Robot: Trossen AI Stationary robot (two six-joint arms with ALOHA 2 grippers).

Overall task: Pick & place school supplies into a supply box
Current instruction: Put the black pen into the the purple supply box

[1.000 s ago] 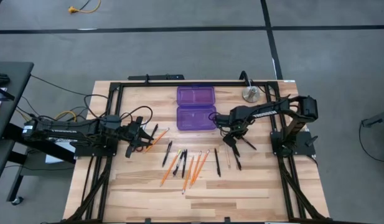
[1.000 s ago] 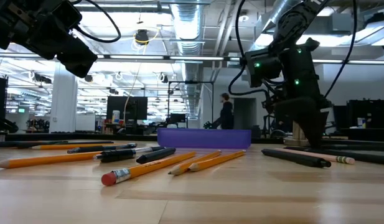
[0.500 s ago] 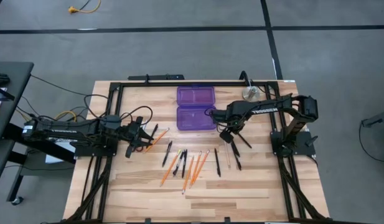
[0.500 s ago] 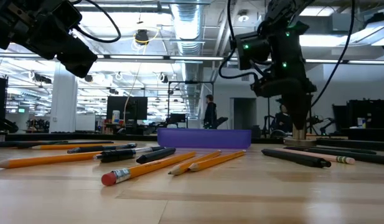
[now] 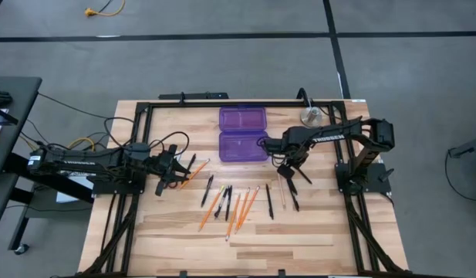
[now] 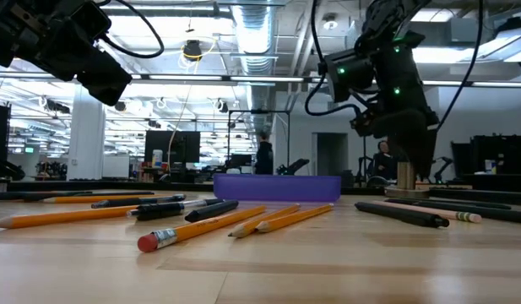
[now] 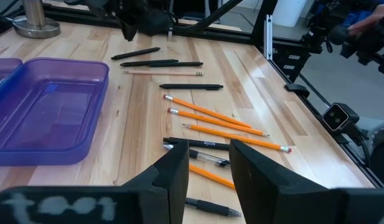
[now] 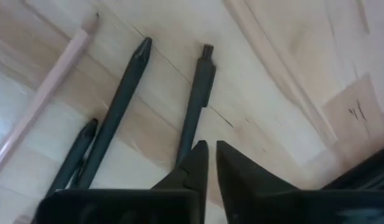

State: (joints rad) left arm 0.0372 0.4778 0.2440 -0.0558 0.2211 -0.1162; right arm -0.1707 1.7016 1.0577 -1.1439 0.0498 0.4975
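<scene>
From above, the right gripper [image 5: 288,164] is seen just beside the open purple supply box [image 5: 243,135]. At its wrist, the fingers [image 8: 198,163] are nearly together over black pens [image 8: 195,106], nothing held

Even, bright overhead light, soft shadows. Ceiling lamps [image 6: 252,34] glare in the low view. The nearest pencil [image 6: 201,228] looks sharp.
</scene>
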